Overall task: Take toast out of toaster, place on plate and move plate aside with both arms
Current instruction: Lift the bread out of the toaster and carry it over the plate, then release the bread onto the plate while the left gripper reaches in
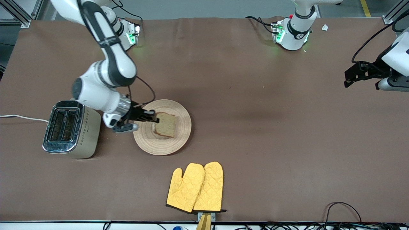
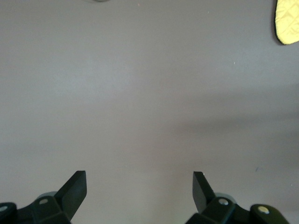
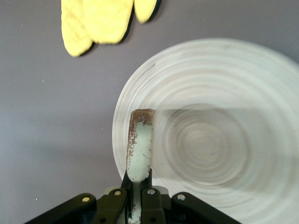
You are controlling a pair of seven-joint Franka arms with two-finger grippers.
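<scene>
The round beige wooden plate (image 1: 169,140) lies on the brown table beside the toaster. My right gripper (image 1: 154,117) is shut on one edge of the toast (image 1: 166,125) and holds it roughly flat, over the plate; I cannot tell whether it touches the plate. In the right wrist view the toast (image 3: 140,140) shows edge-on between the shut fingers of the right gripper (image 3: 138,179), over the plate (image 3: 219,140). My left gripper (image 1: 350,78) waits open and empty above the table's left-arm end; it also shows in the left wrist view (image 2: 140,186), over bare table.
A silver two-slot toaster (image 1: 68,127) with a white cord stands at the right arm's end. Two yellow quilted oven mitts (image 1: 195,187) lie nearer the front camera than the plate, by the table's edge; they also show in the right wrist view (image 3: 100,21).
</scene>
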